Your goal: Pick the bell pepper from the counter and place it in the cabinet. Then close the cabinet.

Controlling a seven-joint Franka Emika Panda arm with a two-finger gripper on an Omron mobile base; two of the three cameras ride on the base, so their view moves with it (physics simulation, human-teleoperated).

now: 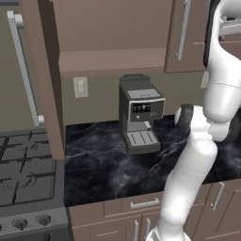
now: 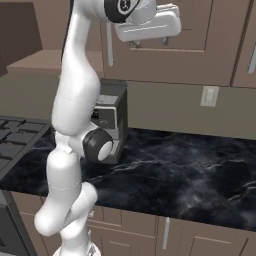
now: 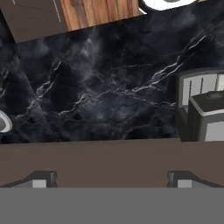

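The bell pepper is out of view. My gripper (image 3: 111, 180) is raised high in front of the cabinet (image 1: 113, 61) and looks down over a brown board edge onto the counter (image 3: 100, 87). Its two fingertips (image 3: 43, 179) stand far apart with nothing between them, so it is open. From the right base view the gripper (image 2: 150, 42) hangs before the panelled upper doors (image 2: 190, 45). The cabinet's left door (image 1: 47, 80) stands swung open toward me, and its shelf board shows inside. The black marbled counter (image 1: 103, 164) lies below.
A grey coffee machine (image 1: 139, 115) stands at the back of the counter, also in the hand view's right side (image 3: 201, 109). The stove (image 1: 23, 174) adjoins the counter on the left. A wall outlet (image 1: 81, 87) sits behind. Brown drawers (image 1: 141, 204) run below.
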